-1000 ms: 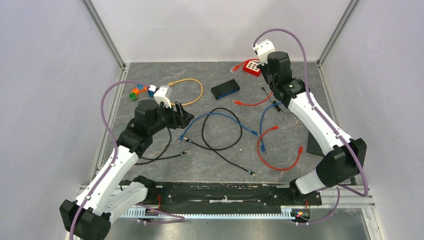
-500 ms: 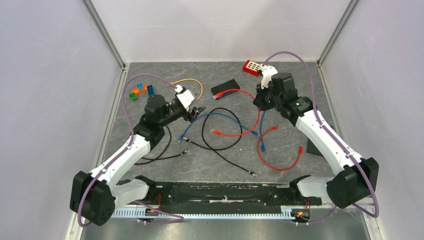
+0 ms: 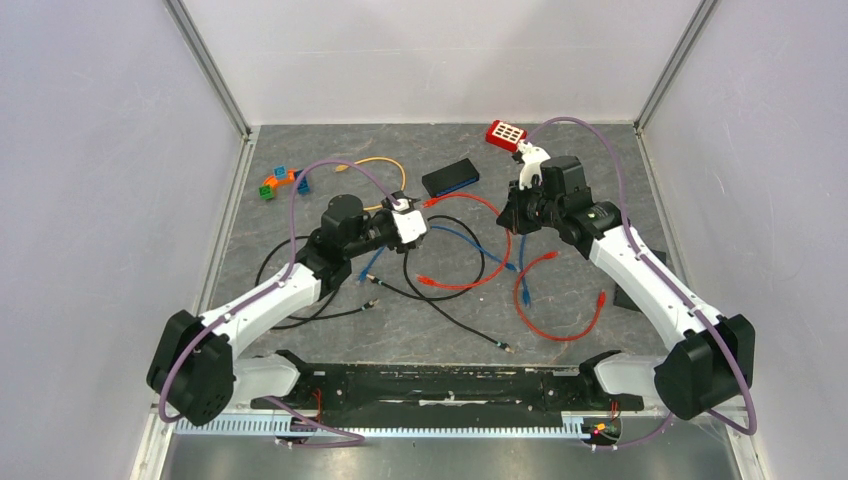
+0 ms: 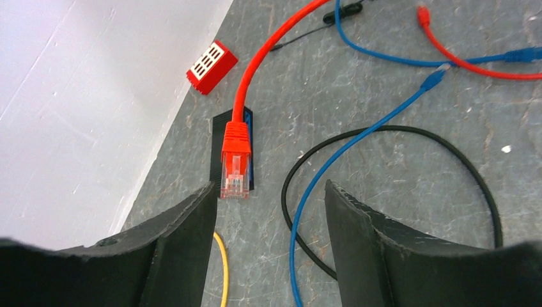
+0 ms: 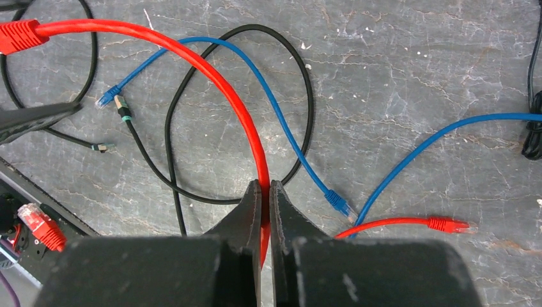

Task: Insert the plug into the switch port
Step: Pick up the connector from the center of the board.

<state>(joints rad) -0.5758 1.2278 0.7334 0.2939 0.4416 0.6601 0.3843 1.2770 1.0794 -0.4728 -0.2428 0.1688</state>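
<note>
The switch (image 3: pixel 450 177) is a flat black box at the back centre of the table. It also shows in the left wrist view (image 4: pixel 218 144). A red cable (image 3: pixel 497 222) ends in a red plug (image 3: pixel 431 202) with a clear tip. The plug hangs just in front of the switch in the left wrist view (image 4: pixel 235 157). My right gripper (image 5: pixel 264 185) is shut on the red cable (image 5: pixel 246 121), some way back from the plug (image 5: pixel 18 35). It shows in the top view (image 3: pixel 505 222). My left gripper (image 4: pixel 268 192) is open and empty, and the plug is just beyond its fingertips.
A red perforated block (image 3: pixel 506 134) lies at the back. Coloured toy blocks (image 3: pixel 280 182) and an orange cable (image 3: pixel 378 165) lie at the back left. Loose blue (image 3: pixel 470 240), black (image 3: pixel 445 262) and red (image 3: pixel 560 325) cables cross the middle.
My right gripper has drawn the red cable from the back corner towards the middle, bringing its plug near the switch. My left arm has swung right towards the plug.
</note>
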